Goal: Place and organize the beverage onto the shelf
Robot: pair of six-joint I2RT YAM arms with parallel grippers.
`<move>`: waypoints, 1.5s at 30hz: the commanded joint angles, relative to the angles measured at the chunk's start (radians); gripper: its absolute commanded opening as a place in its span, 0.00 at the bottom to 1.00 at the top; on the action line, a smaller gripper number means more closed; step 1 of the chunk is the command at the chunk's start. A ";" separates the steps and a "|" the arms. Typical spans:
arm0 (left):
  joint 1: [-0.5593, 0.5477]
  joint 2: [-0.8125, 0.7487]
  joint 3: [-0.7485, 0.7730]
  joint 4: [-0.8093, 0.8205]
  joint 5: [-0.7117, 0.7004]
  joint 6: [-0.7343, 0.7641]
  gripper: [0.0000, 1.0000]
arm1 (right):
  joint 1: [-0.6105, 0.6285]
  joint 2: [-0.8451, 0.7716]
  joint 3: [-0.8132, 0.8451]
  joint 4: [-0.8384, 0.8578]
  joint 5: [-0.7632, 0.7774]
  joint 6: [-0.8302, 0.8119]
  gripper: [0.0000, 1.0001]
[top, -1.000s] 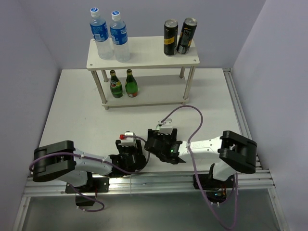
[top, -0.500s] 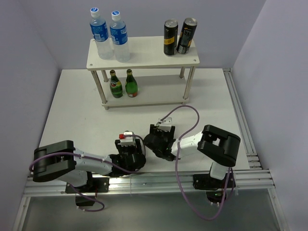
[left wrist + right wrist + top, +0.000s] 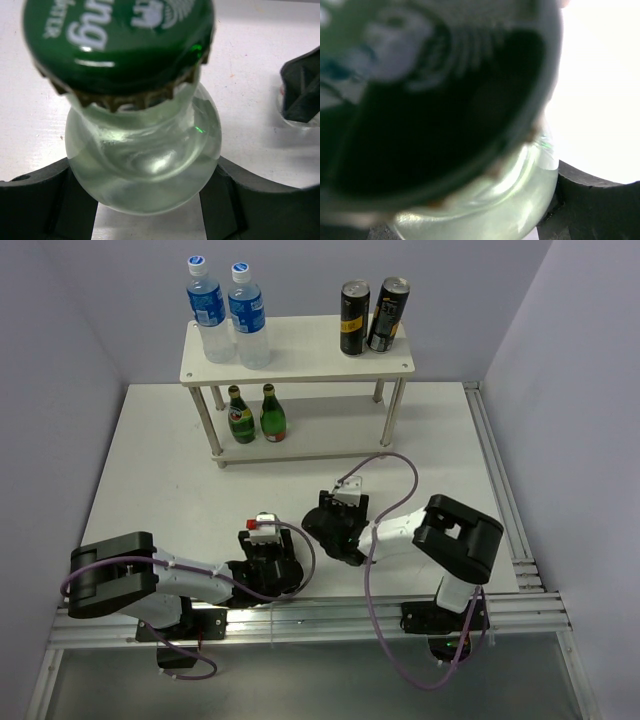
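Each gripper has a clear glass bottle with a green cap. The left wrist view shows one bottle (image 3: 142, 165) upright between the dark fingers (image 3: 40, 200) of my left gripper (image 3: 145, 202), which is shut on its shoulder. The other bottle (image 3: 485, 210) fills the right wrist view, with my right gripper (image 3: 480, 222) shut on it. From above, both grippers (image 3: 268, 565) (image 3: 335, 525) sit side by side at the near table edge and hide their bottles. The cream shelf (image 3: 300, 350) stands at the back, with two blue-labelled plastic bottles (image 3: 228, 312) on top and two dark green bottles (image 3: 255, 415) below.
Two dark cans (image 3: 370, 316) stand on the right of the shelf's top board. A metal rail (image 3: 500, 490) runs along the table's right edge. Pale grey walls close in the back and both sides. A purple cable (image 3: 385, 465) loops over the right arm.
My right gripper has closed from wide open onto its clear glass bottle, and the right arm has folded in and shifted slightly left and back. The left gripper has not moved.
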 commanded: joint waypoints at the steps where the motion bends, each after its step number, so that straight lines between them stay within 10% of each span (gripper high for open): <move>1: -0.003 -0.018 0.016 -0.027 -0.037 -0.045 0.00 | -0.030 -0.143 0.055 -0.046 0.088 -0.019 0.00; 13: -0.003 -0.039 0.014 -0.029 -0.023 -0.032 0.00 | -0.222 -0.283 0.192 0.038 -0.090 -0.266 0.00; 26: -0.003 -0.051 0.013 -0.030 -0.014 -0.021 0.00 | -0.464 -0.015 0.497 0.038 -0.322 -0.305 0.00; 45: -0.005 -0.041 0.003 0.009 0.003 -0.006 0.00 | -0.536 0.215 0.655 0.087 -0.250 -0.404 0.00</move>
